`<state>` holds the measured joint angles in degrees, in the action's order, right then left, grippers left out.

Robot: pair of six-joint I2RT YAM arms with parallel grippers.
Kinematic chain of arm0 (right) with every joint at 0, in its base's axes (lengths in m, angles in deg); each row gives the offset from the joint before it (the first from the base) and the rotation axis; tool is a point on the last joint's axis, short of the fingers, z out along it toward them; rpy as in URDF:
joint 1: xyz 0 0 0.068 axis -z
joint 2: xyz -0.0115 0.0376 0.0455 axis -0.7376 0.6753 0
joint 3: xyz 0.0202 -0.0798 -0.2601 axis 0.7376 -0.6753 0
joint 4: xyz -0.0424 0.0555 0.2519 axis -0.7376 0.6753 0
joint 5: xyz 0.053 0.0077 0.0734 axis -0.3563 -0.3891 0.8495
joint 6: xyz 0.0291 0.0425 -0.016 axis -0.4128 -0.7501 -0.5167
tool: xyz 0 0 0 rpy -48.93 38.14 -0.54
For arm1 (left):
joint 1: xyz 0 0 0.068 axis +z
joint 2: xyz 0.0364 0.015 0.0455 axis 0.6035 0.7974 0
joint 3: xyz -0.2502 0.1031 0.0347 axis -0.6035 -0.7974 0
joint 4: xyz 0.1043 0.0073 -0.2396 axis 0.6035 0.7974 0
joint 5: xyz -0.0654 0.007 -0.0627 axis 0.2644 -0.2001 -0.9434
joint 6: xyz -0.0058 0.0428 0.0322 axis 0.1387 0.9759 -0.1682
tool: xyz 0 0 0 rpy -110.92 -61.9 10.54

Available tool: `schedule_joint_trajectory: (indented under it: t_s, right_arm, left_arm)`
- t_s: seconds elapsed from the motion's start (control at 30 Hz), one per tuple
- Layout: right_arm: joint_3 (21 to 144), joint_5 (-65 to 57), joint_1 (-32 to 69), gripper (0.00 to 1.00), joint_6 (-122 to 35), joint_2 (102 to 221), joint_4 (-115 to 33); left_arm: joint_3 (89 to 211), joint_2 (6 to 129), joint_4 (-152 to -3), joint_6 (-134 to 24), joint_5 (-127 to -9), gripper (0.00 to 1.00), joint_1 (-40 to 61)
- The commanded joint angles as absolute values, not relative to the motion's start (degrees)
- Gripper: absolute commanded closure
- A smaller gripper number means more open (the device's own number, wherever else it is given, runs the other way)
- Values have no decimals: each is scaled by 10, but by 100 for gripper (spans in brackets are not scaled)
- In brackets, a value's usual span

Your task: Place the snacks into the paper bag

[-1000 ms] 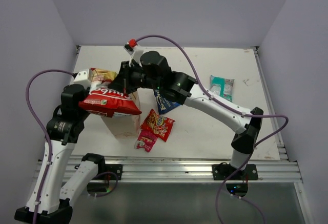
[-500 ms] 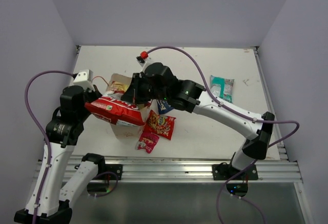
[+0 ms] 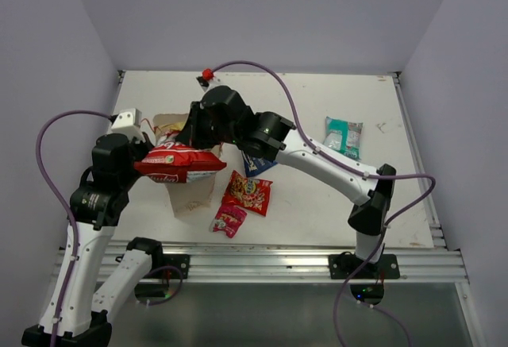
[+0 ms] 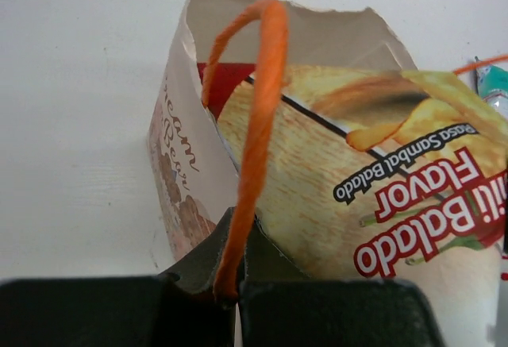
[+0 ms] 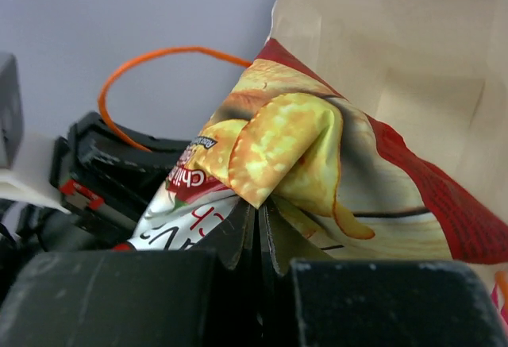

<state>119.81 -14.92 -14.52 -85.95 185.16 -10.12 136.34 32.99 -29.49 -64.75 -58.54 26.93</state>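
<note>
The tan paper bag [image 3: 190, 196] stands upright at the left of the table. The large red-and-white chip bag [image 3: 178, 162] lies across its open mouth, one end inside. My left gripper [image 3: 149, 145] is shut on the bag's orange string handle [image 4: 255, 125], pinched between the jaws [image 4: 230, 279]. My right gripper [image 3: 189, 129] is shut on a folded corner of the chip bag [image 5: 294, 140] above the paper bag's mouth [image 5: 413, 85]. The medium red packet [image 3: 248, 192], small pink packet [image 3: 227, 220], dark blue packet [image 3: 255, 161] and teal-and-white packet [image 3: 343, 135] lie on the table.
The right arm reaches from the front right across the middle of the table, over the blue packet. Purple cables loop above both arms. White walls close the table on the left, back and right. A metal rail runs along the near edge.
My right gripper has moved down with the chip bag's corner. The chip bag now sits lower and flatter over the paper bag's mouth. The left gripper stays on the handle.
</note>
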Motion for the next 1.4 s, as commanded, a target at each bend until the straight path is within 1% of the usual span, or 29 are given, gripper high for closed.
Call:
schedule_joint_trajectory:
  t_s: [0.0, 0.1, 0.27, 0.37, 0.6, 0.67, 0.7, 0.77, 0.8, 0.87, 0.93, 0.97, 1.0, 1.03, 1.1, 1.37]
  right_arm:
    - [1295, -189, -139, 100, -838, 1876, -104]
    - [1318, -190, -133, 100, -839, 1895, -92]
    - [1262, -202, -131, 100, -860, 1889, -101]
    - [1257, -201, -127, 100, -869, 1902, -105]
    - [1326, -193, -127, 100, -877, 1965, -38]
    - [1350, -195, -126, 85, -870, 1975, -19]
    - [1361, -193, -126, 62, -862, 1985, -10]
    - [1406, -191, -126, 45, -841, 1993, 2]
    - [1420, -193, -126, 35, -831, 1997, 1]
    - [1443, -200, -127, 32, -802, 1991, -15]
    - [1443, -212, -129, 16, -771, 1966, -35]
    - [1436, -231, -129, 15, -760, 1955, -55]
    - [1432, -240, -129, 10, -752, 1945, -65]
    - [1427, -247, -129, 9, -734, 1922, -74]
    - [1418, -264, -129, 2, -720, 1904, -95]
    - [1434, -303, -129, 1, -680, 1858, -79]
  left_arm:
    - [1369, 324, -311, -640, -598, 100, 266]
    - [1369, 324, -311, -639, -598, 100, 265]
    - [1366, 319, -309, -638, -598, 100, 264]
    - [1366, 317, -308, -639, -598, 100, 265]
    - [1368, 317, -306, -636, -581, 100, 265]
    - [1367, 317, -306, -635, -580, 100, 265]
    - [1366, 317, -306, -635, -580, 100, 265]
    - [1366, 317, -306, -635, -580, 100, 265]
    - [1366, 317, -306, -636, -579, 100, 265]
    - [1366, 317, -306, -636, -579, 100, 265]
    - [1366, 317, -306, -636, -579, 100, 265]
    - [1366, 317, -306, -636, -579, 100, 265]
    - [1366, 317, -306, -636, -579, 100, 265]
    - [1365, 317, -306, -636, -579, 100, 265]
    - [1365, 317, -307, -636, -579, 100, 265]
    - [1360, 320, -310, -637, -584, 100, 265]
